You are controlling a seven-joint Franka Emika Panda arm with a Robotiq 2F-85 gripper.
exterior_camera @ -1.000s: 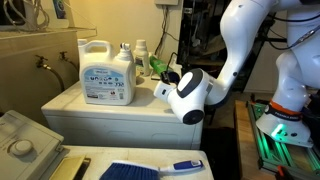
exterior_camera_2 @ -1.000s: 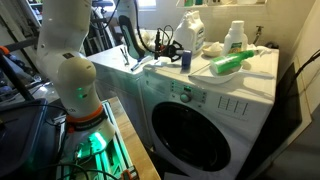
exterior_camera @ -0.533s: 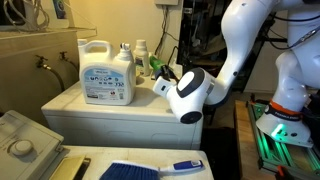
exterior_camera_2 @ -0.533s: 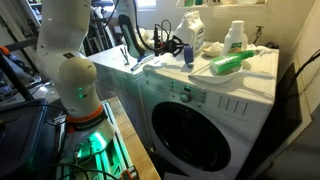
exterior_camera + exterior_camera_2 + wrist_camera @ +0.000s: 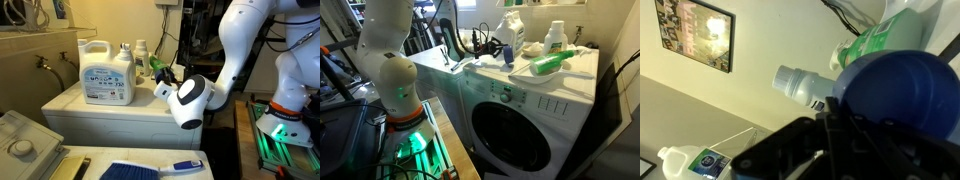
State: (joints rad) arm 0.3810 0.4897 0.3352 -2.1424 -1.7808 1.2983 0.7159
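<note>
My gripper [image 5: 168,76] reaches over the right end of a white washing machine's top [image 5: 100,108]. In the wrist view its dark fingers [image 5: 830,140] sit right against a blue round cup [image 5: 895,90], which fills the right side. Whether the fingers close on it is hidden in shadow. The same blue cup [image 5: 506,57] is tipped above the washer in an exterior view, beside the gripper [image 5: 486,46]. A green bottle [image 5: 552,62] lies on its side just beyond; it also shows in the wrist view [image 5: 875,40] and behind the gripper [image 5: 157,65].
A large white detergent jug [image 5: 108,72] and a small white bottle [image 5: 140,52] stand on the washer; both also show in an exterior view [image 5: 512,28] [image 5: 555,36]. A blue brush [image 5: 150,168] lies on a near surface. The robot base [image 5: 400,95] stands beside the washer door [image 5: 515,130].
The wrist has risen slightly and tilted; the gripper stays by the blue cup. The bottles have not moved.
</note>
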